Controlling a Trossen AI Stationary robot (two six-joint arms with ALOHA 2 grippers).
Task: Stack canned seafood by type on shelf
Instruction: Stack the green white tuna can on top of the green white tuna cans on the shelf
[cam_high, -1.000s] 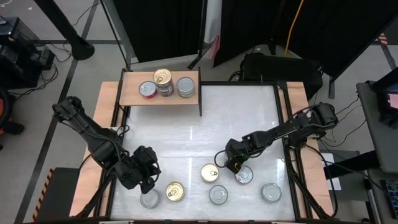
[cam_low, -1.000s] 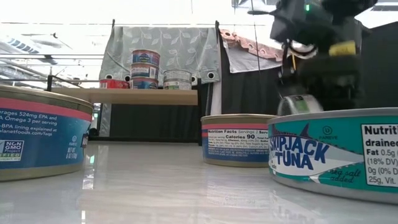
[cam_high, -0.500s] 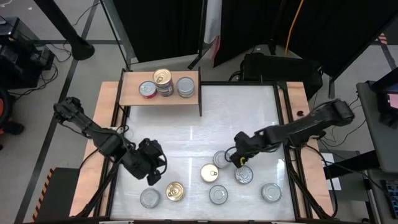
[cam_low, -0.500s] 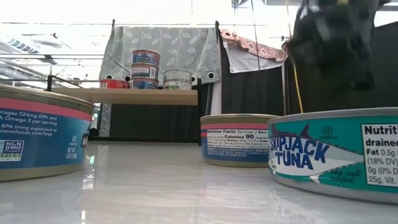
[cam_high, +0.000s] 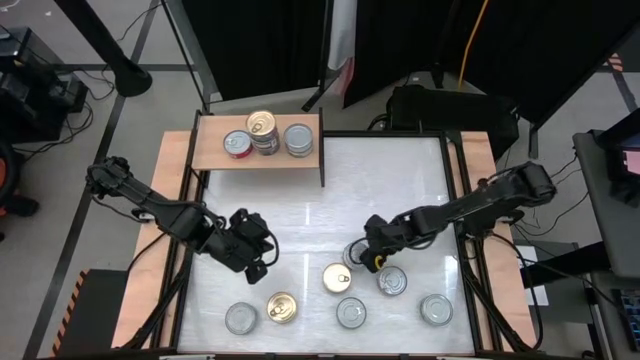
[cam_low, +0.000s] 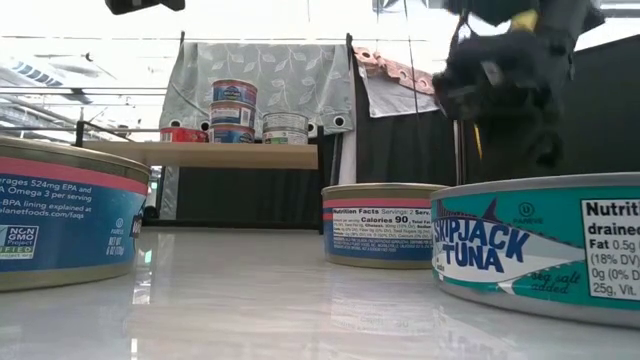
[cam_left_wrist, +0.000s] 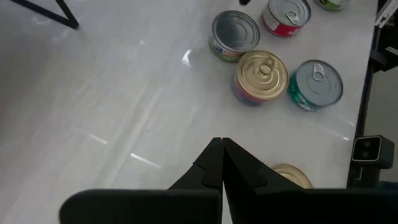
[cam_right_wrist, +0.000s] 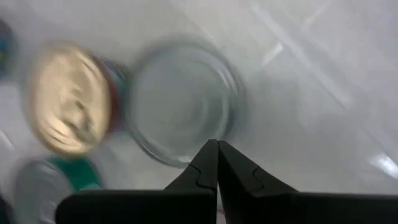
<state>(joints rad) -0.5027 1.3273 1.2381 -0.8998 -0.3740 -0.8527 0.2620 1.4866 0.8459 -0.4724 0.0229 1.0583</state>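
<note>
So the desk (cam_high: 380, 180) has shuffled a bit in the last second. The left arm has moved sideways away from the silver tin (cam_high: 240, 318) at the near left corner and its left gripper (cam_high: 262, 262) now hangs well clear of it, jaws pinched fully shut on nothing. The right gripper (cam_high: 372, 262) has swung off the tin (cam_high: 392, 281) it was over a second ago and now sits right at a silver-lidded tin (cam_high: 352, 254) beside the gold-lidded tin (cam_high: 336, 277), jaws also closed tight, nothing held. That silver one seems to have been nudged out of the pack, so I'd guess it's being lined up for a pick, not lifted yet.

The shelf (cam_high: 258, 155) is at the far left corner of the desk with only three spots used: a red-label tin (cam_high: 237, 144), a gold-topped stack (cam_high: 262, 128) and a silver tin (cam_high: 298, 138). Six tins left near the front edge, including another gold tin (cam_high: 281, 307) and two silver ones (cam_high: 351, 312) (cam_high: 436, 309).

Loads of bare desk between the tins and the shelf, so carrying is easy. Tight bit is the cluster itself, tins nearly touching.
</note>
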